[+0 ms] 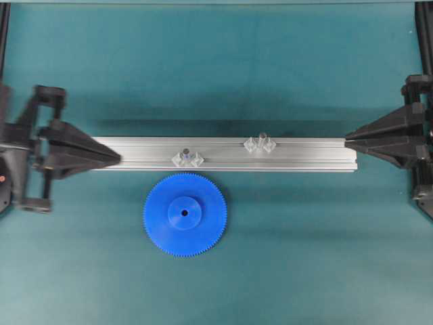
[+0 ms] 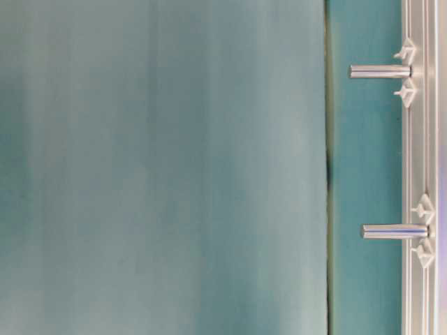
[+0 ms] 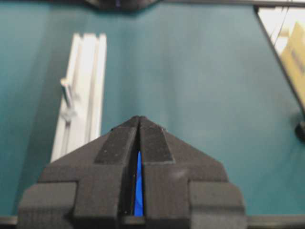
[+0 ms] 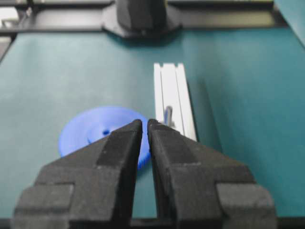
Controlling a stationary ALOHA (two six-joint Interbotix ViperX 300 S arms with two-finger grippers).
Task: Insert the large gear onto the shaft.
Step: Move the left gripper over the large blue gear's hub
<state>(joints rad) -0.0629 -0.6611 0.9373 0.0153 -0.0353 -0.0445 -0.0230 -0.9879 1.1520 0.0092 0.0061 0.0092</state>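
1. The gear (image 1: pixel 185 214) lies flat on the teal mat (image 1: pixel 216 74), just beside the rail (image 1: pixel 223 154) on its near side, hub up, not touching it.
2. The shaft (image 1: pixel 261 139) stands upright on the rail in its clear mount, towards the rail's right half, well apart from the gear.
3. A second pin (image 1: pixel 186 156), dark-tipped, sits on the rail directly behind the gear.
4. Left gripper (image 1: pixel 116 158) is at the rail's left end, fingers pressed together, holding nothing.
5. Right gripper (image 1: pixel 348 140) is at the rail's right end, fingers drawn together with only a sliver between, empty.
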